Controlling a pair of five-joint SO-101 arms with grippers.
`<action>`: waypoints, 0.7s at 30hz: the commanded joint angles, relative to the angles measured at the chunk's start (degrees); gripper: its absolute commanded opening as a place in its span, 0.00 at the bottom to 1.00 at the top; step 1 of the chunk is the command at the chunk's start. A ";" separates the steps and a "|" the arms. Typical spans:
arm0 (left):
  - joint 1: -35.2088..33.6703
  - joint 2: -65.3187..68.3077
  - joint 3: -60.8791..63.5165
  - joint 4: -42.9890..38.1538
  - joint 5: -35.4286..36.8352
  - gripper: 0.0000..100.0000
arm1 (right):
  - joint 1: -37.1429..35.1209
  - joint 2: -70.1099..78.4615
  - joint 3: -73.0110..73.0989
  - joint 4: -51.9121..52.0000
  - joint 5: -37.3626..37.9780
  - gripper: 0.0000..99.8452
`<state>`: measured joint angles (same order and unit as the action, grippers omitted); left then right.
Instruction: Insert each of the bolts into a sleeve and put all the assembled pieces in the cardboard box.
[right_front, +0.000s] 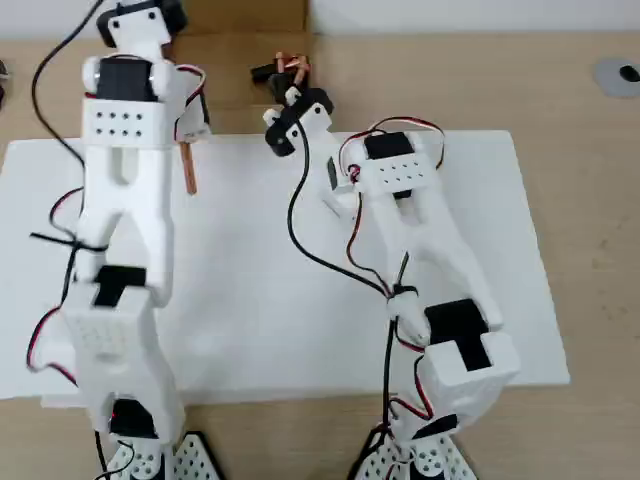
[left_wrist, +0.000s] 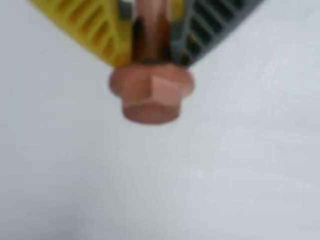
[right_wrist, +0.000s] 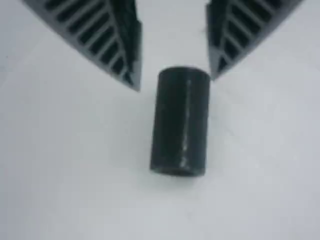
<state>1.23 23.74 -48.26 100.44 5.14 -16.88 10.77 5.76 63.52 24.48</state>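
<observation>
High view: white sheet (right_front: 250, 300) covers table (right_front: 590, 200); left fingers (left_wrist: 85, 30) grasp bolt (left_wrist: 151, 95), right fingers (right_wrist: 100, 35) released.

Both arms are white printed plastic, with black servo blocks set into the joints. Behind its claw, the left arm (right_front: 125, 210) carries a flat panel (right_front: 118, 122) pierced by a grid of small holes — the right arm (right_front: 430, 230) has a matching plate (right_front: 400, 172). Thin red, white and black wires loop back from each claw, and a thicker black cable (right_front: 293, 215) trails beside the right arm. The left claw (left_wrist: 150, 60) has one yellow finger (left_wrist: 85, 30) and one dark grey finger (left_wrist: 215, 25), both ribbed with slanted slats. The right claw (right_wrist: 174, 80) has two dark grey fingers (right_wrist: 95, 35), ribbed alike. Farthest from the claws, each arm ends in a white base (right_front: 195, 460).
</observation>
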 joint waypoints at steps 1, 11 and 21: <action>0.79 -10.07 11.08 -3.52 -1.32 0.02 | 0.13 -0.40 0.04 -2.20 -0.09 0.10; 3.52 -44.26 64.53 -32.97 -1.58 0.01 | 0.13 -0.57 1.80 -5.01 -3.34 0.10; 2.02 -51.91 78.77 -43.16 -0.26 0.01 | 0.48 -0.92 6.99 -5.98 -5.27 0.11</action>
<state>4.13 -25.14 29.63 60.26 4.35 -16.79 10.77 12.53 59.21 19.56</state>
